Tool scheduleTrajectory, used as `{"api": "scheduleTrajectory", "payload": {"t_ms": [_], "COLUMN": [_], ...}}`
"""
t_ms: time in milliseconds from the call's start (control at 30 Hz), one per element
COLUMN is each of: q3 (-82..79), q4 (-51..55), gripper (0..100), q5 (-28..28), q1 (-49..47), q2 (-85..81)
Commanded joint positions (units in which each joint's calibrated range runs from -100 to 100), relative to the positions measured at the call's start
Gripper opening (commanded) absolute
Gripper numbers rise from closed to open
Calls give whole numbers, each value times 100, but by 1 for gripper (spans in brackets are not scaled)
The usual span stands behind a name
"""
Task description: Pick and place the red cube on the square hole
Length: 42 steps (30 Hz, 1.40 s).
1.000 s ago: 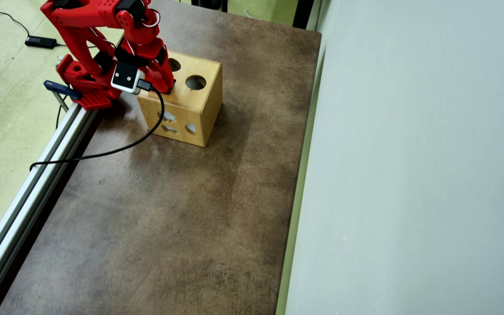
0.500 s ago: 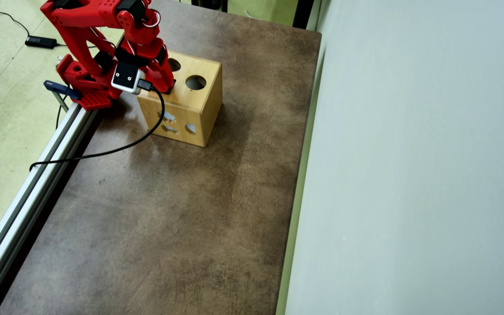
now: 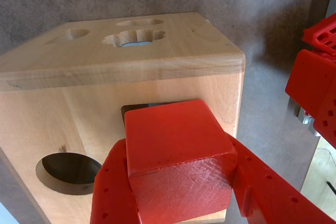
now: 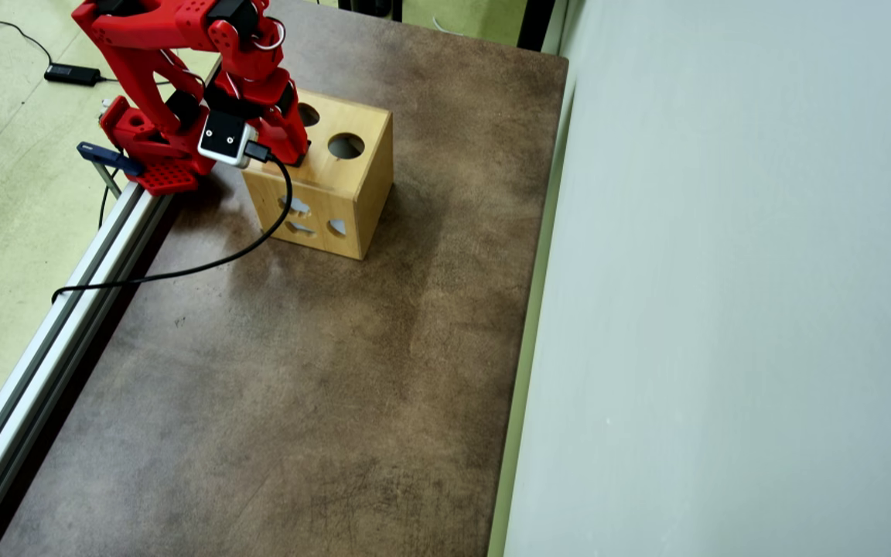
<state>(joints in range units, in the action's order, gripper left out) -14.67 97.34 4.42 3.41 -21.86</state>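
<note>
Brown worktop [image 4: 298, 371] carries the wooden box [image 4: 353, 193] at 11 o'clock in the overhead view. In the wrist view, the hand [image 3: 178, 203] grips the red cube [image 3: 176, 156], which overlaps the square hole [image 3: 136, 108], covering most of it.

The red cube [image 3: 178, 156] sits tilted over the dark square hole [image 3: 137, 109], covering most of it

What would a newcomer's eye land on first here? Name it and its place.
In the wrist view, the red cube fills the foreground, clamped between the red fingers right at the square hole in the wooden box. In the overhead view, the red arm bends over that box at the brown table's far left corner.
</note>
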Motion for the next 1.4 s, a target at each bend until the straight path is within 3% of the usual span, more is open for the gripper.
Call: {"api": "scheduleTrajectory", "payload": {"t_ms": [0, 1367], "q3": [135, 233], "q4": [-47, -47], "gripper": [7, 7], "q5": [39, 34], "q1": [-37, -215], "q2": [-94, -17]}}
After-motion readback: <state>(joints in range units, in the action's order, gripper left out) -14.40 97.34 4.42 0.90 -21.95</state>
